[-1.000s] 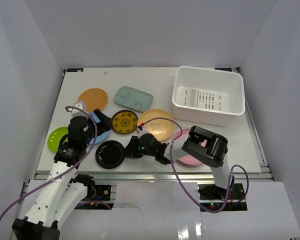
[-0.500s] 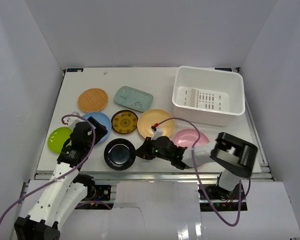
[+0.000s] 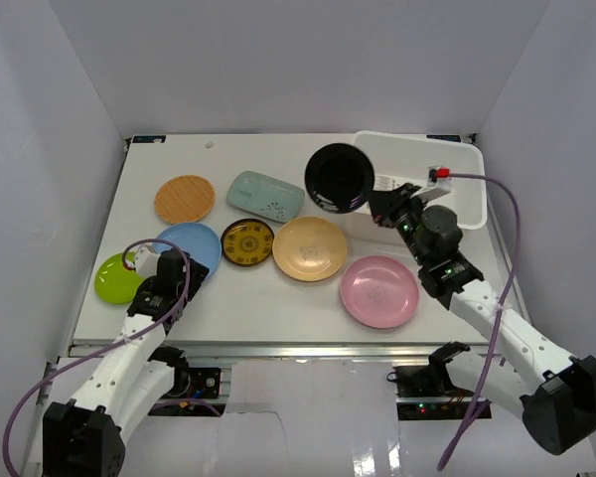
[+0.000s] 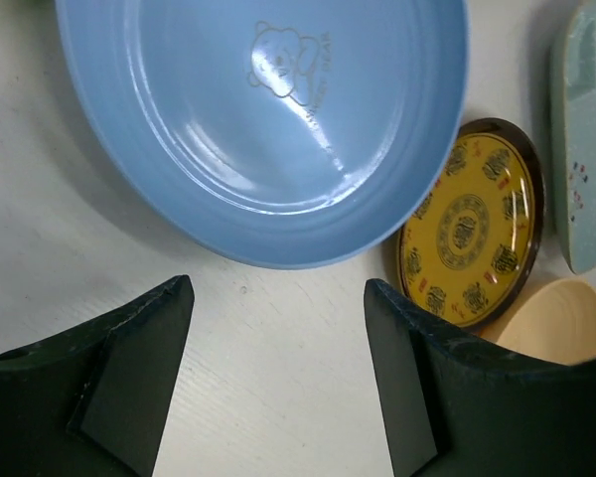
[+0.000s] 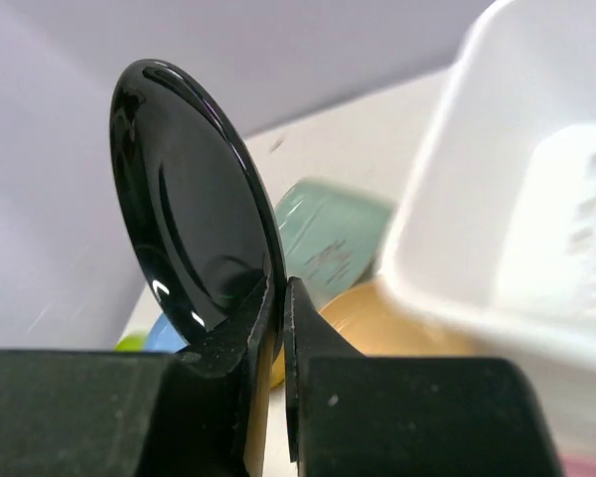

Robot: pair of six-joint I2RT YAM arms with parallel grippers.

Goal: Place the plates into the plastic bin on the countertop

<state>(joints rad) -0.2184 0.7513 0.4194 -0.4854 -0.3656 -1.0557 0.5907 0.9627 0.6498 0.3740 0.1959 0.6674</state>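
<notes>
Looking down from the top camera, with 12 o'clock as the far edge of the countertop, we see the right gripper pinching the black plate by its rim. The plate is up off the surface and its round face is open to the top camera. From above it overlaps the 9 o'clock wall of the plastic bin, which sits around 1 o'clock on the table. We can't tell if plate and bin actually touch. The right wrist view backs up the grip: both fingers are pressed tight on the rim, one per side, and the plate shows above them with the bin blurry off at 3 o'clock.

The left gripper is down at about 8 o'clock. Its fingers are spread with nothing between them, parked just at the near edge of the blue plate. In its own wrist view the two fingertips sit apart on bare table and the blue plate fills the top of the frame, not touched.

The rest lie flat:
- orange plate at 10 o'clock
- teal plate at 11
- black-and-yellow plate just beside the blue one
- peach plate near the middle
- pink plate at 5
- lime green plate at 8, by the edge
</notes>
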